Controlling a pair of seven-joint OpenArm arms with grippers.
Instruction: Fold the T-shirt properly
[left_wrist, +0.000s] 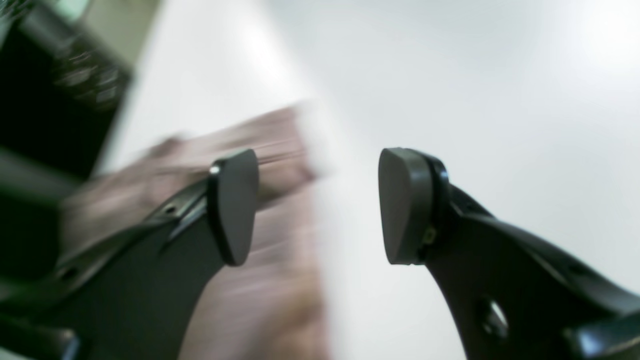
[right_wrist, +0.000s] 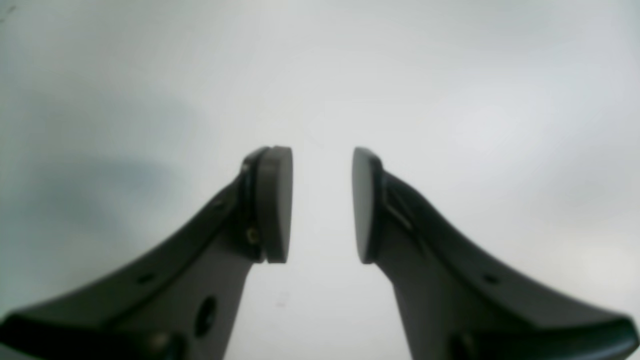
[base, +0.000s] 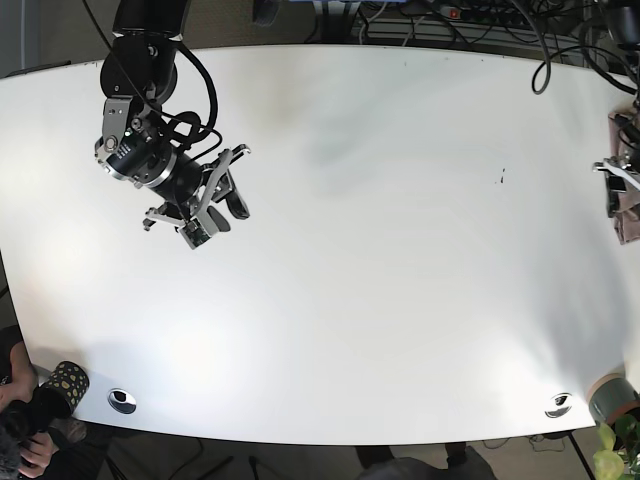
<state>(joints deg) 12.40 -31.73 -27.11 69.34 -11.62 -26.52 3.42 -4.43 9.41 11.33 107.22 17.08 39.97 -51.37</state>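
The T-shirt (left_wrist: 280, 240) is a pinkish-brown cloth, blurred by motion, at the lower left of the left wrist view, behind the left finger. In the base view only a strip of it (base: 629, 222) shows at the table's right edge. My left gripper (left_wrist: 318, 205) is open and empty above the white table (left_wrist: 450, 75), beside the cloth's edge. My right gripper (right_wrist: 322, 205) is open and empty over bare table; in the base view it (base: 235, 183) hovers at the far left, well away from the shirt.
Cables (base: 470, 25) run along the table's back edge. Two round metal fittings (base: 122, 399) (base: 558, 404) sit near the front corners. A person (base: 25, 410) is at the front left and a plant (base: 615, 440) at the front right.
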